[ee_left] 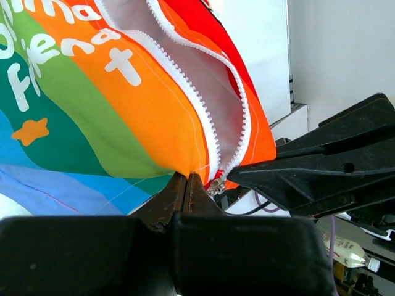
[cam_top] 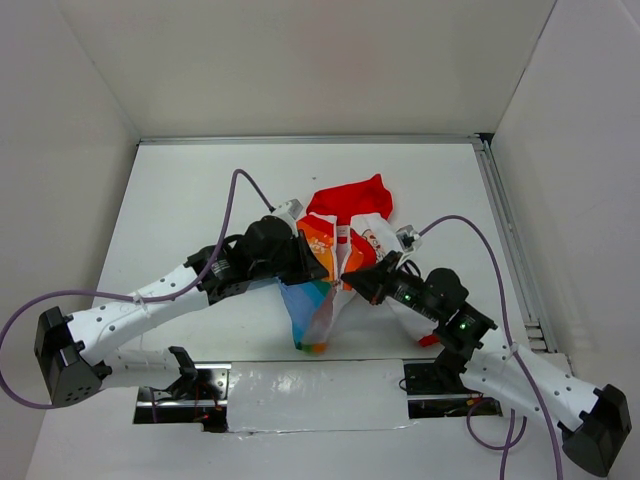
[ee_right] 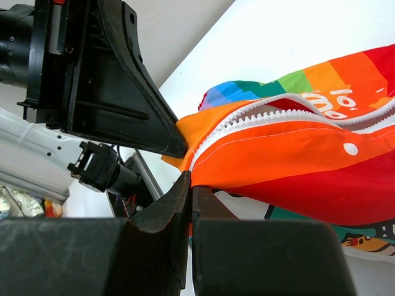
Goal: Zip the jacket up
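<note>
Jacket (cam_top: 335, 262): bunched mid-bench (cam_top: 200, 190), red hood (cam_top: 350, 196) on its far side, zipper (ee_left: 212, 145) teeth parted. White lettering (ee_left: 24, 83) on the rainbow stripes, "frien" among the legible letters. Left hand (ee_left: 187, 180) and right hand (ee_right: 190, 177): each clenched on the jacket's orange fabric at the zipper foot. Bench surface shows broadly left of and beyond the jacket.

This is a robotics lab test cell: a bare white desk (cam_top: 200, 190) boxed in by plain white panels (cam_top: 300, 60), with a metal rail (cam_top: 508, 240) along one side. The left arm (cam_top: 150, 295) and right arm (cam_top: 535, 372), white-and-black robot limbs trailing purple cables (cam_top: 233, 200), stand bolted at the desk's near edge beside a taped-over mounting plate (cam_top: 310, 395).
</note>
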`<action>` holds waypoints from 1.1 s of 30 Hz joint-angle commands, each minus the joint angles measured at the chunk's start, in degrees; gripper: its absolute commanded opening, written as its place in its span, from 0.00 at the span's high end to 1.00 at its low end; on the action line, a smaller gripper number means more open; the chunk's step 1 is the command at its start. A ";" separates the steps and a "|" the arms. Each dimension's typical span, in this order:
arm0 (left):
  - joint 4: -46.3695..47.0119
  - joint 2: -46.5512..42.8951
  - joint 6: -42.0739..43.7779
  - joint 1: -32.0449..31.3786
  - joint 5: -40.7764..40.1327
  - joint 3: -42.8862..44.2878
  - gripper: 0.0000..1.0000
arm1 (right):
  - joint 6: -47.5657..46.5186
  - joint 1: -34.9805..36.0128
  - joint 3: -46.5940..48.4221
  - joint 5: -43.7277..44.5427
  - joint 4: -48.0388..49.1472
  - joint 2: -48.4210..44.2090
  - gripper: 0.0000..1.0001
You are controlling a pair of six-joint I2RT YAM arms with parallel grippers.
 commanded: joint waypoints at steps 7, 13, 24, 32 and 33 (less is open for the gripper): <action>2.43 -2.09 -0.53 0.13 1.81 -0.88 1.00 | 3.16 0.48 -0.79 5.57 7.91 -0.69 0.96; 4.96 -2.00 0.52 -0.05 3.73 -1.93 1.00 | 4.31 0.48 -0.53 6.82 9.23 -0.79 0.95; 2.87 -3.14 -0.26 -0.05 1.55 -1.14 1.00 | 2.37 0.48 0.44 0.31 5.63 1.16 0.94; -0.04 -2.97 -0.44 0.04 -4.08 1.14 1.00 | 1.49 1.01 -0.52 -3.56 2.20 -1.57 0.93; -0.04 -3.14 -0.35 -0.05 -4.26 1.32 1.00 | 1.40 1.18 -0.61 -3.56 2.20 -1.49 0.93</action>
